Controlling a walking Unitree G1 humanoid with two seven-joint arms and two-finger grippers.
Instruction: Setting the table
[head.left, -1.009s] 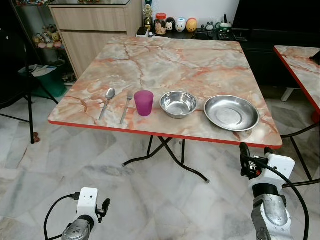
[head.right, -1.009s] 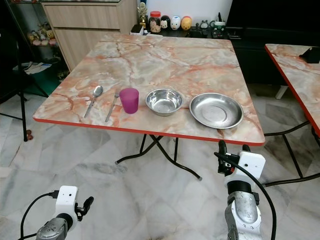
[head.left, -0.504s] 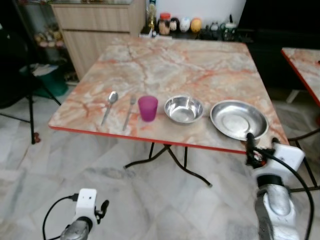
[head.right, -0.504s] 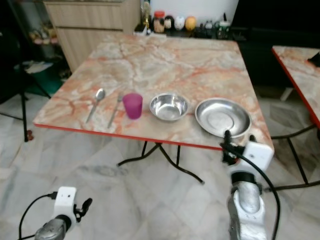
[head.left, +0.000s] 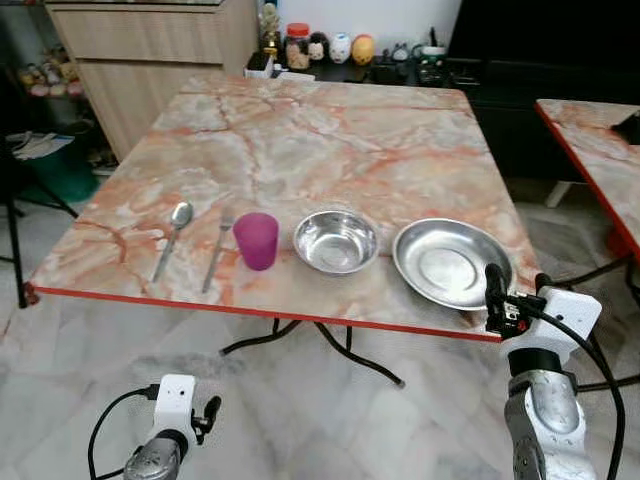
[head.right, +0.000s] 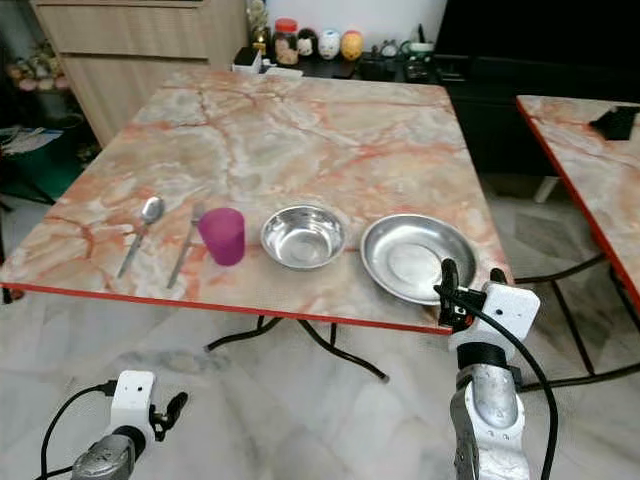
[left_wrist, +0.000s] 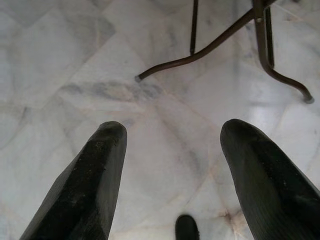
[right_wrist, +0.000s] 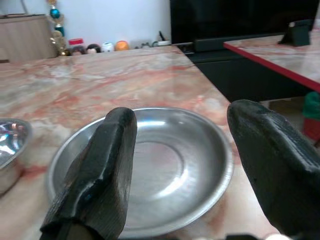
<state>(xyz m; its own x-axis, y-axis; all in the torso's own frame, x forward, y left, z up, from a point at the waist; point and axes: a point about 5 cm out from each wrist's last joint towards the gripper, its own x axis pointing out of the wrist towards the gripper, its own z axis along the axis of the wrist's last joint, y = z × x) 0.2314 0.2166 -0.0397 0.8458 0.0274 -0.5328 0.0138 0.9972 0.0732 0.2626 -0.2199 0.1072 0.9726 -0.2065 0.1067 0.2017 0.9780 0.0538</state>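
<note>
Marble-patterned table (head.left: 330, 120) with a red edge is seen from the eye views; a spoon (head.left: 172, 238), fork (head.left: 217, 247), purple cup (head.left: 257, 240), steel bowl (head.left: 336, 241) and steel plate (head.left: 450, 262) are lined along its near edge. The right gripper (head.left: 512, 290) is raised at that edge, just before the plate. Left wrist view: the left gripper (left_wrist: 172, 170) is held spread over floor tiles beside the table legs (left_wrist: 235, 35). Right wrist view: the fingers (right_wrist: 100, 170) are parted, the plate framed between them.
</note>
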